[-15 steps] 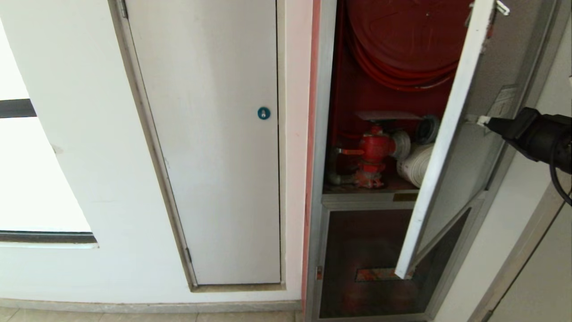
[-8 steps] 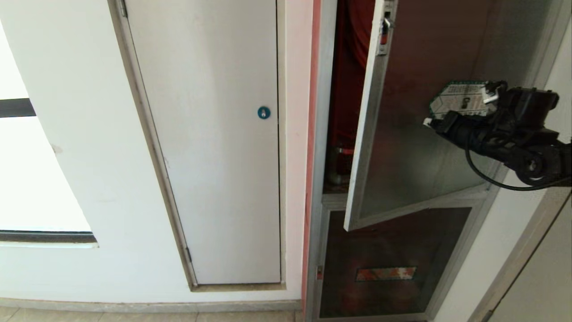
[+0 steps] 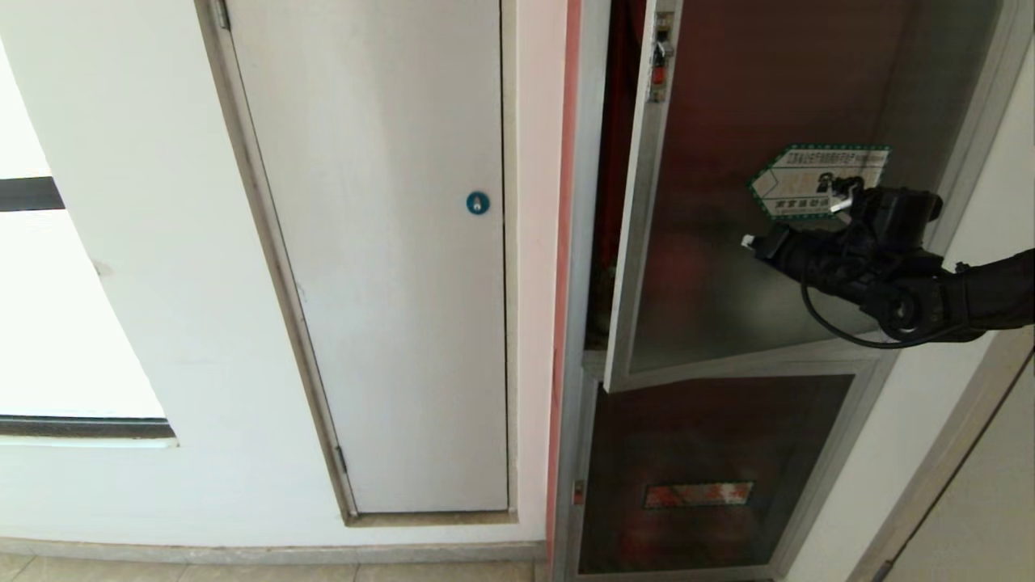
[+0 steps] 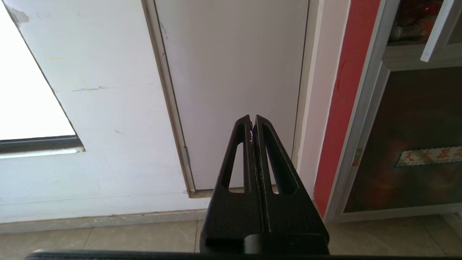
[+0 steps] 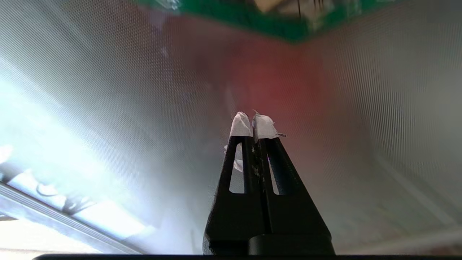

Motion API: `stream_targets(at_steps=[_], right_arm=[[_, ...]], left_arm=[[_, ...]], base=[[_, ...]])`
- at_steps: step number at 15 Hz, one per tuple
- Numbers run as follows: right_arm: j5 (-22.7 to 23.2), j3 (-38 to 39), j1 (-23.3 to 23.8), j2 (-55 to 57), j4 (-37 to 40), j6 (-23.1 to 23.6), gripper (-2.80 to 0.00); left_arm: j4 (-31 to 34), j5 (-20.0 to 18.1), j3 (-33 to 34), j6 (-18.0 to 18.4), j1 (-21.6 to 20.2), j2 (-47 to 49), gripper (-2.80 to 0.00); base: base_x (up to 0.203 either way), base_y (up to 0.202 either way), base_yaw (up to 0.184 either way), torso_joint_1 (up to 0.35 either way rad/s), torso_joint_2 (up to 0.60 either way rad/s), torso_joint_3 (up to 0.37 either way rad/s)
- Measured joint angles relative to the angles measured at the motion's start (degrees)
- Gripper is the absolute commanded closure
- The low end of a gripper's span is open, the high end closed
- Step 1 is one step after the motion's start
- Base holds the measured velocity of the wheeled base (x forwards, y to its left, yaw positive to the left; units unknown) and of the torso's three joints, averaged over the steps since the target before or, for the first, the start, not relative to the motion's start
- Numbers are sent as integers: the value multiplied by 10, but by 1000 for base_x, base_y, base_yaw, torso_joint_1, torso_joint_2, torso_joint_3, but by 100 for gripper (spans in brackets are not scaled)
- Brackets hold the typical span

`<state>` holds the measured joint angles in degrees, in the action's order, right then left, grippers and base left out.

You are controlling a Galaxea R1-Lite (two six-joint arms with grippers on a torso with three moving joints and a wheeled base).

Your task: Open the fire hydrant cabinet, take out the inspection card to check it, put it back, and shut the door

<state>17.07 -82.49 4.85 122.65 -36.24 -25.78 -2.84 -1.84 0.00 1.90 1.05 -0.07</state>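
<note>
Door: dark tinted glass panel in silver frame, nearly shut, a gap left.
Right gripper: jaws closed, empty, against the glass.
Left: latch it.

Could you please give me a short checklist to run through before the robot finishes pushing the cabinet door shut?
1. Door flush with the cabinet frame: not ok, a gap remains on the latch side.
2. Right gripper shut, tips against the glass below the sticker: ok.
3. Latch engaged: not ok, it stands off the frame.
4. Inspection card back inside: cannot tell, the interior is hidden.
5. Left gripper shut and away from the door: ok.
</note>
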Motion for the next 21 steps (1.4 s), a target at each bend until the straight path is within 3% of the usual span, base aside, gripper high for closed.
stream_targets(at_steps=[5,12,16,21], right_arm=[[-14,134,-8,-114,-1,0,0],[-14,445,-58,-453,19,4,0],[-17,522,-82,-691,149,27,0],[-88,543,-74,-945,359,111,0]], left_arm=[[0,0,0,0,0,0,0],[0,0,0,0,0,0,0],[0,0,0,0,0,0,0],[0,0,0,0,0,0,0]], base=[[0,0,0,0,0,0],[0,0,0,0,0,0],[0,0,0,0,0,0],[0,0,0,0,0,0]])
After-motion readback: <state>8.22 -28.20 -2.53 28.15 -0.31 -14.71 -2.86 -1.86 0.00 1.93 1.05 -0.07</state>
